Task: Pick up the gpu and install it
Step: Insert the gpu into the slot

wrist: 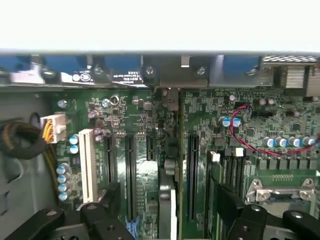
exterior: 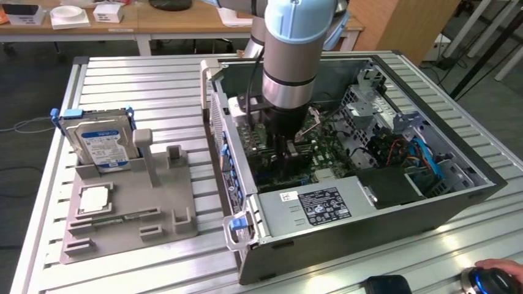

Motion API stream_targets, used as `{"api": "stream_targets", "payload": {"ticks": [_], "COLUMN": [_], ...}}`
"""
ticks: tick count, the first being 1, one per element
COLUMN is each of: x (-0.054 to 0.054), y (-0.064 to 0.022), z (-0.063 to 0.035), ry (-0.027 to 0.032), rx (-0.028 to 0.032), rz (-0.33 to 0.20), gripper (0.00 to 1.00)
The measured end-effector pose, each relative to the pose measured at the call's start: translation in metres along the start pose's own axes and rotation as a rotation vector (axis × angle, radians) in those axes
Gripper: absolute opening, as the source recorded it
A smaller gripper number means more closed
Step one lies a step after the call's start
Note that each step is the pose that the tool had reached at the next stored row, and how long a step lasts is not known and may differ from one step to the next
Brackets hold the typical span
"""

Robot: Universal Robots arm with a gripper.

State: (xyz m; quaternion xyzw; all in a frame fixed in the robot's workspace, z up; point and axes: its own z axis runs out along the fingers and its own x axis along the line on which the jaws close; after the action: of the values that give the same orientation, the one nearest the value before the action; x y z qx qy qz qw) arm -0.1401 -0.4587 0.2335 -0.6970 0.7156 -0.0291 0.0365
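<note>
The gpu (wrist: 169, 200) stands on edge in a slot of the green motherboard (wrist: 135, 115), seen from above as a thin dark card. Its metal bracket end (wrist: 172, 97) reaches the case's rear wall. My gripper (wrist: 170, 212) straddles the card and is open. Its black fingers (wrist: 111, 197) stand clear on either side and do not touch the card. In the exterior view the arm reaches straight down into the open computer case (exterior: 457, 205), with the gripper (exterior: 288, 164) low over the motherboard.
On the exterior view's left, a grey fixture (exterior: 163, 208) holds an upright hard drive (exterior: 100, 142), a processor (exterior: 94, 199) and a memory stick (exterior: 122, 218). The power supply (exterior: 319, 205) sits at the case's near side. A hand on a device (exterior: 494, 278) is at the lower right.
</note>
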Motion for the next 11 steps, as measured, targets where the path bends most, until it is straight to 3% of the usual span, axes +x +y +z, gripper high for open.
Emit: {"api": "stream_targets", "payload": {"ticks": [7, 11], "x": [-0.002, -0.002], "y": [-0.0016, -0.0016], "z": [-0.0173, -0.0174], "ry": [0.0175, 0.0185], "rx": [0.0, -0.0001], "rz": [-0.001, -0.002], "gripper": [0.86, 0.86]}}
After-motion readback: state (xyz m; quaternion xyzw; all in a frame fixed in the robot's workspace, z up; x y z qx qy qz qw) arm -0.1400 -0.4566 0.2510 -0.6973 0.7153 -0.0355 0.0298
